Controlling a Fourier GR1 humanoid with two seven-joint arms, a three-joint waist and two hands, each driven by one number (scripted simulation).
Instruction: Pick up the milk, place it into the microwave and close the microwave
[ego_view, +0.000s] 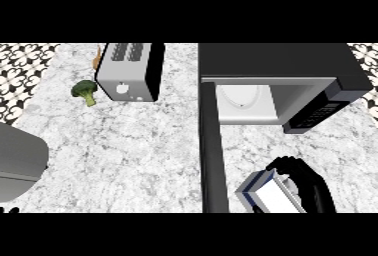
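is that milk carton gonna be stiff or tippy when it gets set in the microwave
The milk carton looks boxy with flat faces, so probably stiff and unlikely to roll. The right hand curls round it, tilted; its narrow shape might tip if set down on the microwave floor crooked.

The milk (267, 196) is a white carton with blue edging, tilted, held within the curled fingers of the right hand (310, 186). The microwave (284, 65), black, stands beyond the hand; its door (211, 150) is swung open just left of the hand.

Blk microwave (280, 60), silver toaster (125, 75), grn broccoli (85, 91), marbled gry/wht counter (125, 150).
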